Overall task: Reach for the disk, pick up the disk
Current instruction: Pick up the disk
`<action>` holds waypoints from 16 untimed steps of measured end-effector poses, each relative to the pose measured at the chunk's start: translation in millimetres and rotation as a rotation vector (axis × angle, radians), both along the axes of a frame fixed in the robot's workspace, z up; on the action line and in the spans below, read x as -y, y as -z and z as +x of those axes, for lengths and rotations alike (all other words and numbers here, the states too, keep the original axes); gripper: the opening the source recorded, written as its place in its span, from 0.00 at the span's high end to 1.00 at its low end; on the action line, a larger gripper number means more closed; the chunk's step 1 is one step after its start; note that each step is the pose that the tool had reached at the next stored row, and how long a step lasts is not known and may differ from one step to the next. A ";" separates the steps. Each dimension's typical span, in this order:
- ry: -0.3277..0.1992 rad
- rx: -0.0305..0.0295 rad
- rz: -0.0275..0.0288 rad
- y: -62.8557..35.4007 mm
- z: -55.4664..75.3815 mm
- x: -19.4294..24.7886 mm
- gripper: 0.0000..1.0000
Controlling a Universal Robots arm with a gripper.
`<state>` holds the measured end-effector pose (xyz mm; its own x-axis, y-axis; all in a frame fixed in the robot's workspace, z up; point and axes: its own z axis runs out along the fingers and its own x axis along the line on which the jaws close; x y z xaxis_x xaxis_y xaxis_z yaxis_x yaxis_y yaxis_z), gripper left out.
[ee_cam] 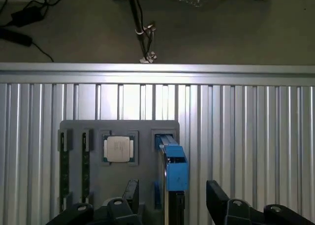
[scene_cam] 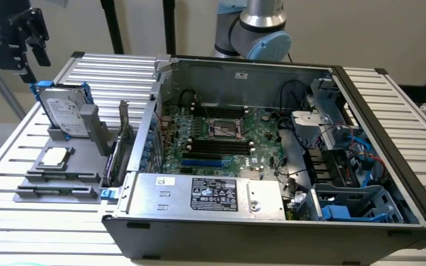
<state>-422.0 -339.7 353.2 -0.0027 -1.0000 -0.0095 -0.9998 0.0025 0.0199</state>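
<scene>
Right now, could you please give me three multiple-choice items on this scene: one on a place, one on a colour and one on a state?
1. Where does the disk stand? A in the grey fixture beside the computer case; B inside the case; C on the floor.
2. What colour is its carrier? A red; B blue; C green.
3. How is the gripper? A shut on the disk; B open above the disk; C shut on a chip.
Answers: 1 A, it stands upright in the fixture; 2 B, a blue frame edges it; 3 B, the fingers stand apart, clear of it.
</scene>
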 end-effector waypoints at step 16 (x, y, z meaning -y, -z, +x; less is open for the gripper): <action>-0.001 0.0002 0.0000 29.0 -0.1 -1.4 0.35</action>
<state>-422.1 -338.3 324.2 -0.0021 -1.0000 -0.0094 -0.9998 0.0020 0.0197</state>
